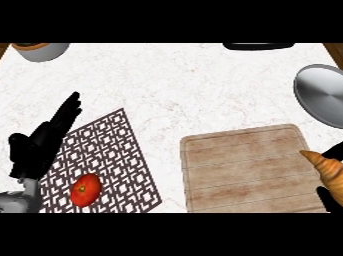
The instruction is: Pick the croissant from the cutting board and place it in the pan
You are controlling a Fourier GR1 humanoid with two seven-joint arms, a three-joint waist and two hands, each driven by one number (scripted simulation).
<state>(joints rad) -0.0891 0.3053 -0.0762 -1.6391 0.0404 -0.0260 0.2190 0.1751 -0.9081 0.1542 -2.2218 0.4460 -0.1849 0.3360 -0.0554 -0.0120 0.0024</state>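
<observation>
Between the cutting board (244,170) and the pan (329,95) at the right edge, the marble worktop (181,85) lies bare, leaving an open path. The wide middle and far stretch is free as well. A grey pot (41,50) sits at the far left corner, a dark object (259,46) at the far edge, and a tomato (86,189) on the patterned mat (107,160) near left.

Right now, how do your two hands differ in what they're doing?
The left hand is open and rests over the patterned mat's left edge, holding nothing; the right hand is curled round the croissant. The left hand shows almost whole; the right hand is mostly hidden behind the croissant at the cutting board's right edge. Both are black.
</observation>
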